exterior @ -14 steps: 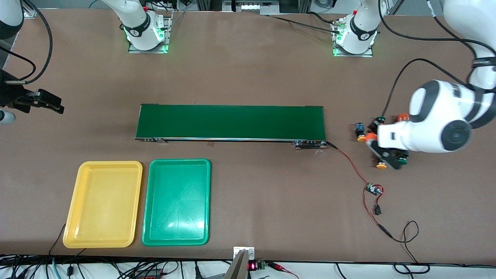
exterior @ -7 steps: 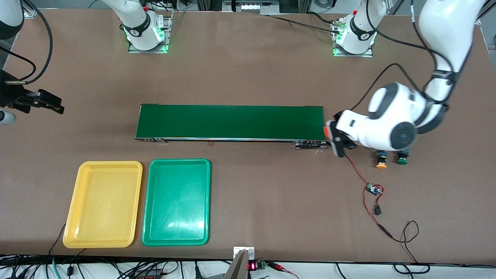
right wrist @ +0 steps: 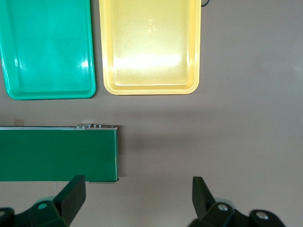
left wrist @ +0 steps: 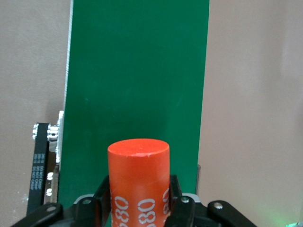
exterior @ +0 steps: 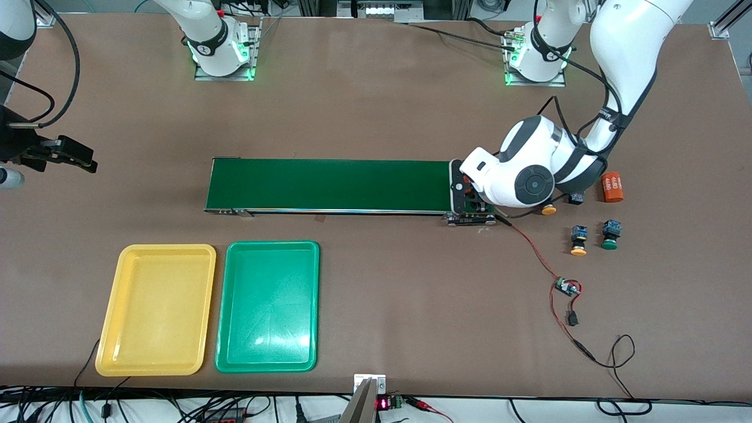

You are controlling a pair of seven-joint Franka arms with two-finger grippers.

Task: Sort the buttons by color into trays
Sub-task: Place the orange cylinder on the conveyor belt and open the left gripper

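Observation:
My left gripper (left wrist: pixel 138 191) is shut on an orange cylinder (left wrist: pixel 138 170) with white print, held on its side over the dark-green conveyor belt's (exterior: pixel 346 185) end toward the left arm. This cylinder is not a button. An orange-capped button (exterior: pixel 578 242) and a green-capped button (exterior: pixel 609 236) stand side by side on the table, nearer the front camera than the left hand (exterior: pixel 470 197). Another orange cap (exterior: pixel 549 210) peeks out from under that hand. The yellow tray (exterior: pixel 167 249) and green tray (exterior: pixel 270 244) lie bare toward the right arm's end. My right gripper (right wrist: pixel 137 196) waits open above bare table.
A second orange cylinder (exterior: pixel 612 187) lies on the table beside the left arm. A small circuit board (exterior: pixel 567 288) with red and black wires trails from the belt's end toward the front edge. The right wrist view shows both trays (right wrist: pixel 149 90) and the belt's other end (right wrist: pixel 57 153).
The left arm has swung from above the buttons to the belt's end, carrying the orange cylinder. The right arm has not moved.

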